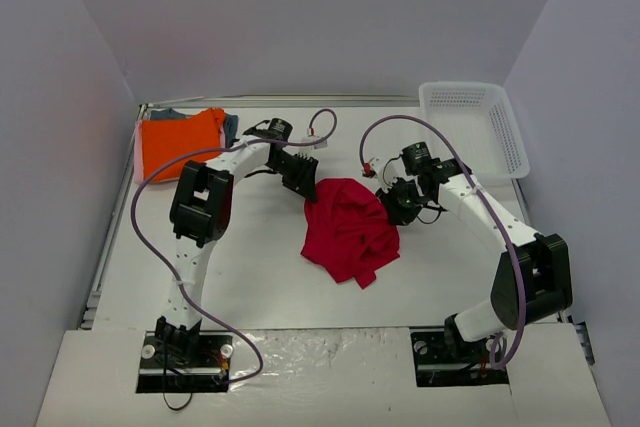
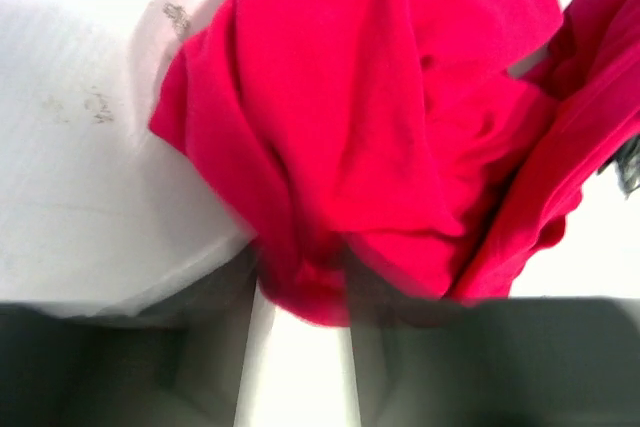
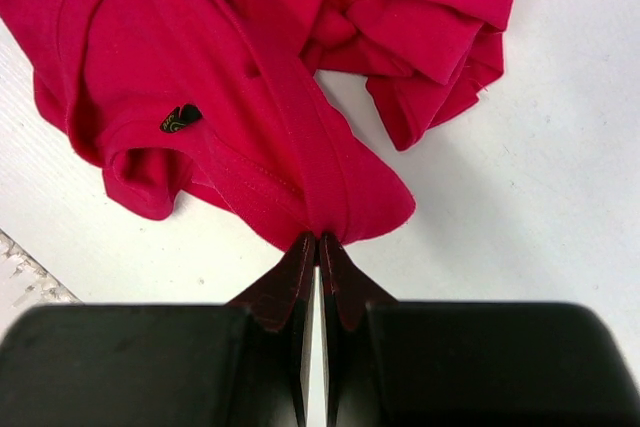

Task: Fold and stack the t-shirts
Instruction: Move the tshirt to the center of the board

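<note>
Crimson-red cloth t-shirt (image 1: 348, 230) lies crumpled, unfolded, at mid-table on the white table (image 1: 260, 287), btwn the two grippers.

The left gripper (image 1: 305, 185) is at the shirt's far-left edge. In the left wrist view its blurred grey fingers (image 2: 400, 357) stand narrowly apart, w/ a bunched fold of the shirt (image 2: 380, 127) filling the gap at the tips (image 2: 300, 297), so it is gripping cloth. A shadow under the fold shows that part is raised off the table.

The right gripper (image 1: 393, 205) is at the shirt's far-right edge. In the right wrist view its dark fingertips (image 3: 318, 242) are almost together and pinch a seamed edge of the shirt (image 3: 250, 57). A small black label (image 3: 180, 119) shows on the cloth nearby, and a folded-over lump of the shirt lies to the upper right.

Around it:
- A folded bright orange t-shirt (image 1: 180, 142) sits in the far-left corner, w/ a grey-blue cloth (image 1: 230, 127) showing at its right edge. It is well apart from the red one, and the left arm's elbow is just in front of it.
- A white plastic mesh basket (image 1: 465, 88) sits in the far-right corner, well apart from the shirt, w/ the right forearm lying btwn them.
- Purple cables (image 1: 137, 209) loop over the table by each arm. The right one arches behind the shirt's far side.
</note>
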Action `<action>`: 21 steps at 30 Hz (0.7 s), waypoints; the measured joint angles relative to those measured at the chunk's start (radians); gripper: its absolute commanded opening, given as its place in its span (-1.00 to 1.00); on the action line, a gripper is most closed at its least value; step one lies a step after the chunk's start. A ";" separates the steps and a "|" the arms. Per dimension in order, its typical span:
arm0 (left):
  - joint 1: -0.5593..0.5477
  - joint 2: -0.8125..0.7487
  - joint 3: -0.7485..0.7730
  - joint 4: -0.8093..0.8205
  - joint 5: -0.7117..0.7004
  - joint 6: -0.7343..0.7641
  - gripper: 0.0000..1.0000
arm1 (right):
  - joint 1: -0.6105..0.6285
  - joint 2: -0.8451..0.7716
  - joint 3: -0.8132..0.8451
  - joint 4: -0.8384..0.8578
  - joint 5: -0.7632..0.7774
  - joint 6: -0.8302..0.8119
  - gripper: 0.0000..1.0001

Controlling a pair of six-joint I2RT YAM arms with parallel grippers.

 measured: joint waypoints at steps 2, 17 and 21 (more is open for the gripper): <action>0.000 0.000 0.000 -0.005 0.003 0.000 -0.95 | 0.000 0.000 0.000 0.000 0.004 0.000 -1.00; 0.035 -0.043 0.112 -0.123 -0.197 0.011 -0.95 | -0.100 0.027 0.095 0.005 0.121 0.012 -1.00; 0.143 -0.158 0.274 -0.208 -0.254 0.026 -0.95 | -0.181 0.081 0.249 0.016 0.156 0.016 -1.00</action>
